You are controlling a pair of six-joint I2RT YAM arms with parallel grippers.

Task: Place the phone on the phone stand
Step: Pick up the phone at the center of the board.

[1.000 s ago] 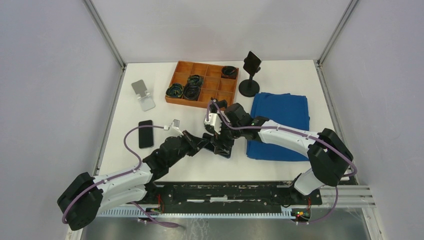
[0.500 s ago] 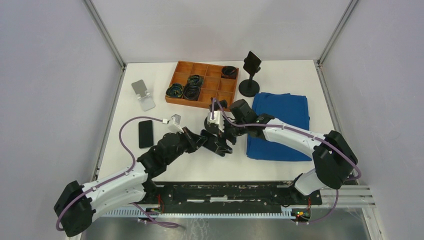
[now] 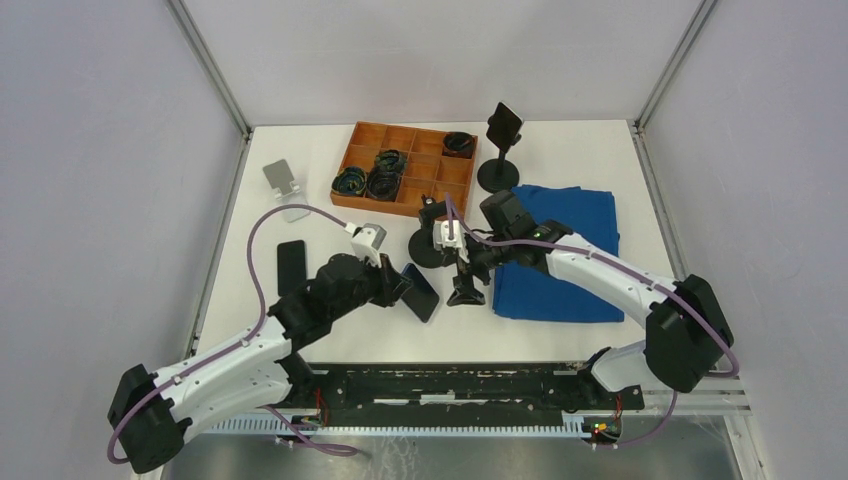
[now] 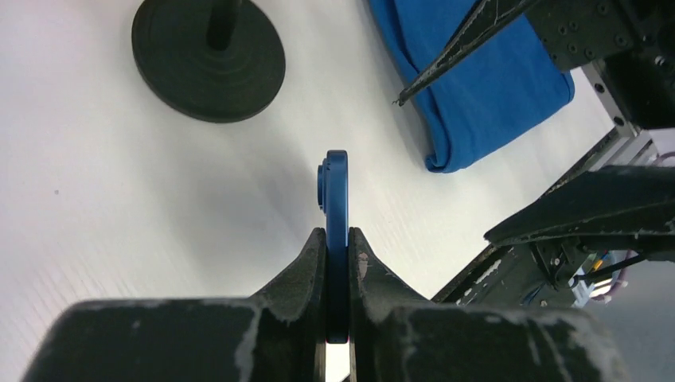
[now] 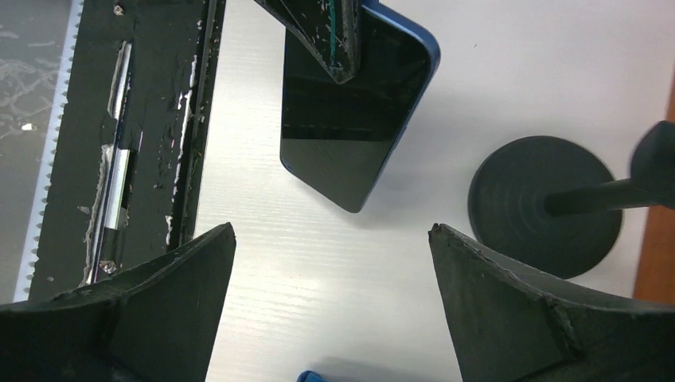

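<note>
The left fingers [image 4: 306,267] pinch the blue phone [image 4: 337,191] mid-frame; the right fingers [image 5: 175,278] gape empty. It is not yet on the black stand [image 5: 509,199] beside it, probably the target.

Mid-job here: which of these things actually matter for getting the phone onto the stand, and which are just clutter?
In play: blue phone, clamped in left fingers; black round-base stand beside it; open right fingers.
Lying about: black phone, silver stand, far black stand, orange tray, blue cloth.
</note>
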